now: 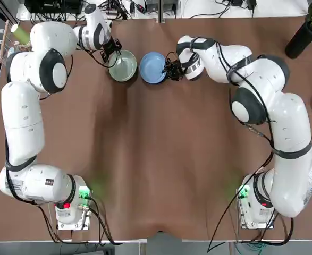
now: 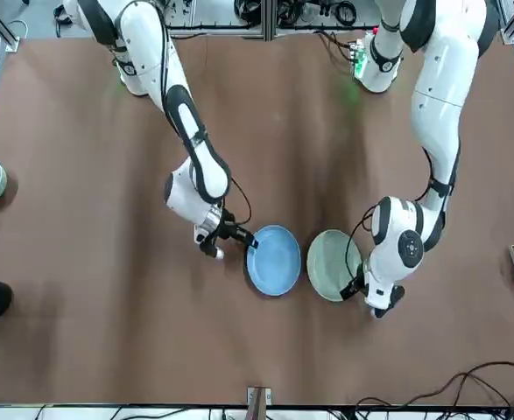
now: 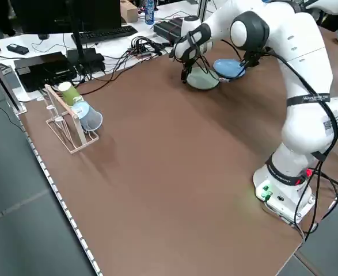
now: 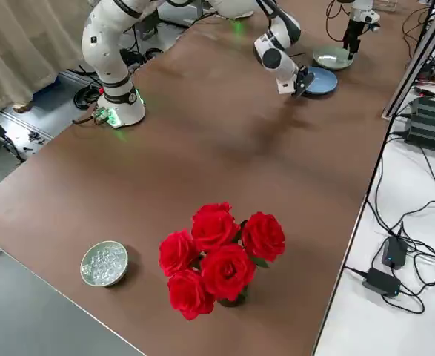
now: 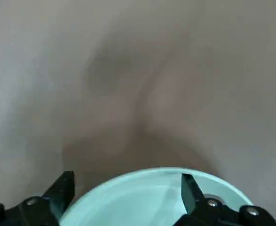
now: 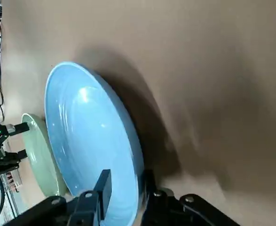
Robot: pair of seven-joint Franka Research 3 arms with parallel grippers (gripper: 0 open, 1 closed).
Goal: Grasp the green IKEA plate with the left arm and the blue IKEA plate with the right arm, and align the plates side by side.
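Observation:
The green plate (image 1: 123, 67) and the blue plate (image 1: 152, 67) lie close side by side near the table's far edge, with a narrow gap between them. My right gripper (image 1: 170, 69) is shut on the blue plate's (image 6: 88, 136) right rim, one finger inside and one outside. That plate looks slightly tilted over its shadow. My left gripper (image 1: 113, 54) hovers at the far left edge of the green plate (image 5: 142, 197). Its fingers (image 5: 62, 188) stand wide apart, open. The front view shows the blue plate (image 2: 274, 260) beside the green plate (image 2: 331, 265).
A wooden rack with cups (image 3: 71, 118) stands at the table's left edge. A vase of red roses (image 4: 217, 256) and a small bowl of beads (image 4: 104, 262) sit at the right side. Cables and boxes (image 3: 71, 57) line the far edge.

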